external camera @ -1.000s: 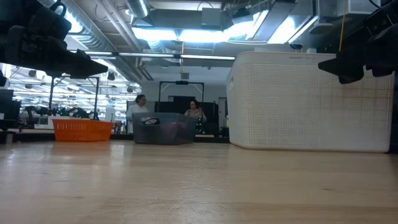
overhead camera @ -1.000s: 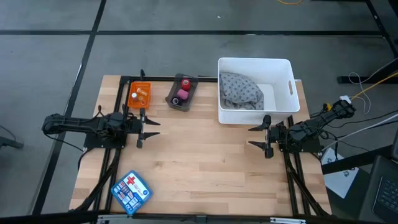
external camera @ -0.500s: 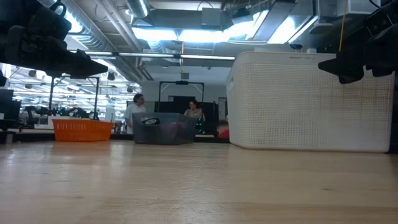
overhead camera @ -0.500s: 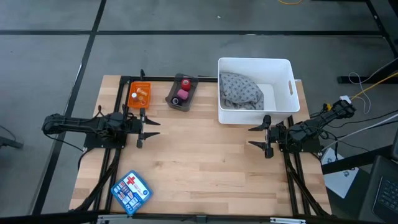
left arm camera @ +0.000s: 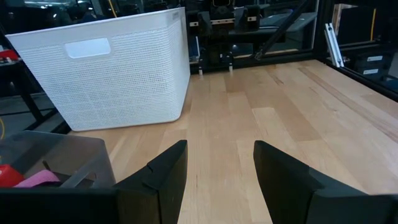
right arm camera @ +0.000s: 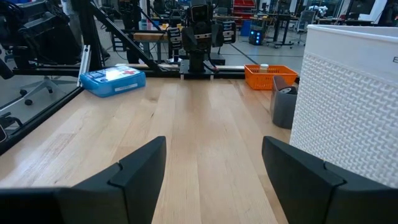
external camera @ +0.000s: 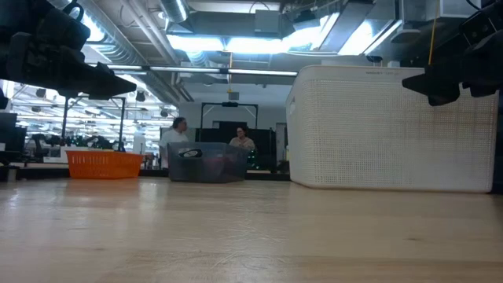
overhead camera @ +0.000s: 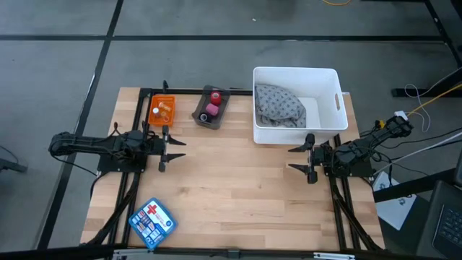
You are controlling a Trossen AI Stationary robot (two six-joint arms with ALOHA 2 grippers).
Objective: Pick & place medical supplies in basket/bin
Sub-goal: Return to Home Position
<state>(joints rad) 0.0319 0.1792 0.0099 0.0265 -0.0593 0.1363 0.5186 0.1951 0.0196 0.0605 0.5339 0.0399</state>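
Note:
A white bin [overhead camera: 296, 101] stands at the table's far right with a grey patterned cloth [overhead camera: 279, 105] lying inside it. An orange basket [overhead camera: 162, 110] at the far left holds tiny tan and white vials. A grey tray [overhead camera: 211, 108] beside it holds a red and a pink roll. My left gripper [overhead camera: 164, 149] hovers open near the table's left edge, below the orange basket. My right gripper [overhead camera: 309, 159] hovers open at the right, just in front of the bin. No black block is in view.
A blue first-aid box [overhead camera: 152, 222] lies at the table's near left corner. The middle of the wooden table [overhead camera: 238, 180] is bare between the two grippers. People show far behind the table in the low view [external camera: 177, 134].

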